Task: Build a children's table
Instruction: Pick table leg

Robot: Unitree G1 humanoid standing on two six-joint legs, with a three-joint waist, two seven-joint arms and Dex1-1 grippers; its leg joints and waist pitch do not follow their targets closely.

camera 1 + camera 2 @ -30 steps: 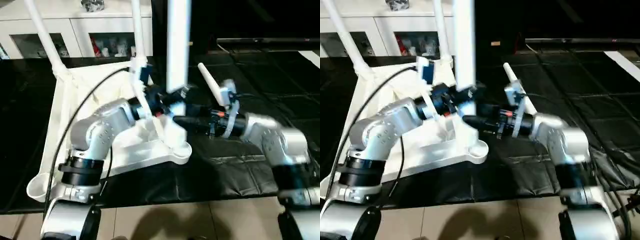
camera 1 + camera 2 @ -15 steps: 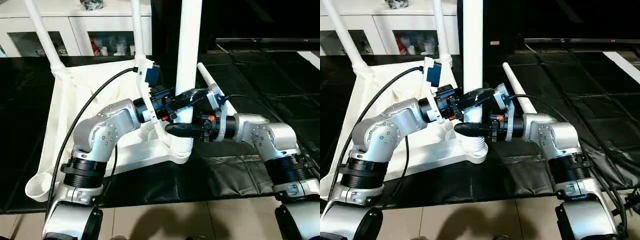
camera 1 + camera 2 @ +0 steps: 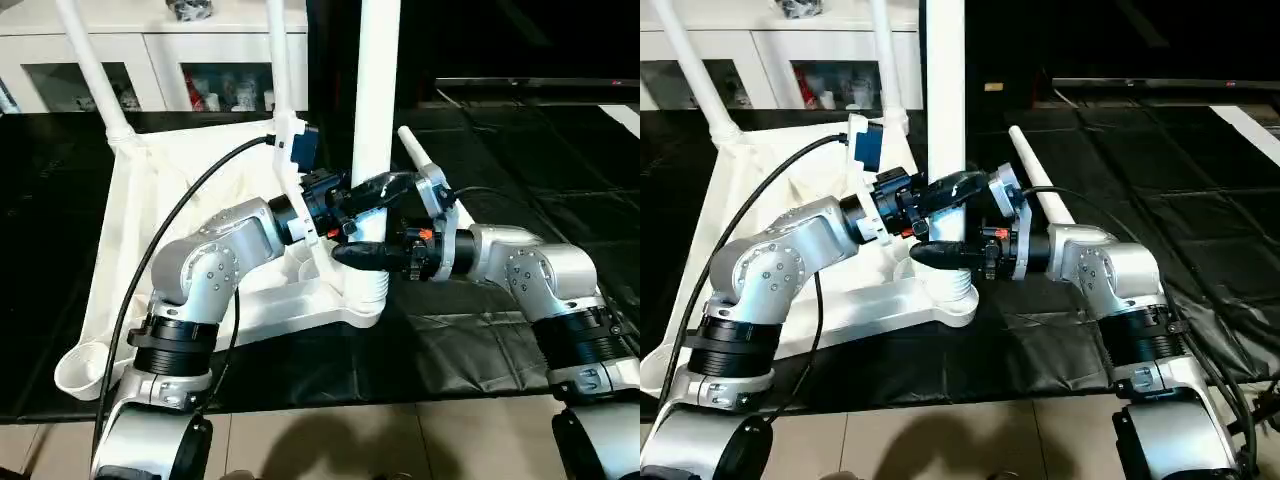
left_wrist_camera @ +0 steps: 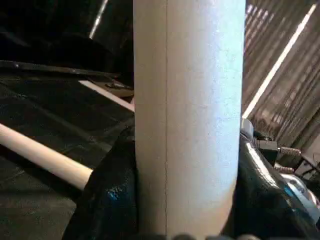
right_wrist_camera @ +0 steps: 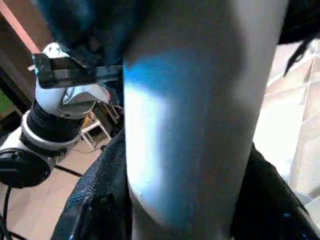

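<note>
The white table top (image 3: 110, 260) lies upside down on a black mat. Two white legs (image 3: 90, 65) (image 3: 278, 60) stand in its far corner sockets. A third leg (image 3: 376, 90) stands upright with its ribbed lower end in the near right corner socket (image 3: 365, 305). My left gripper (image 3: 375, 190) is shut on this leg from the left. Just below it, my right gripper (image 3: 355, 253) is shut on the same leg from the right. In the wrist views the leg (image 4: 187, 115) (image 5: 190, 125) runs between black fingers (image 4: 107, 195). A fourth leg (image 3: 1035, 185) lies on the mat behind my right forearm.
A white cabinet (image 3: 150, 60) with glass doors stands behind the table top. The near left corner socket (image 3: 80, 365) reaches the mat's front edge, with tiled floor (image 3: 400, 440) beyond it. A black cable (image 3: 170, 230) arcs over the table top to my left wrist.
My right gripper has closed on the held leg, whose ribbed end sits in the near right socket. Both grippers are on it; little has moved in the last half second.
</note>
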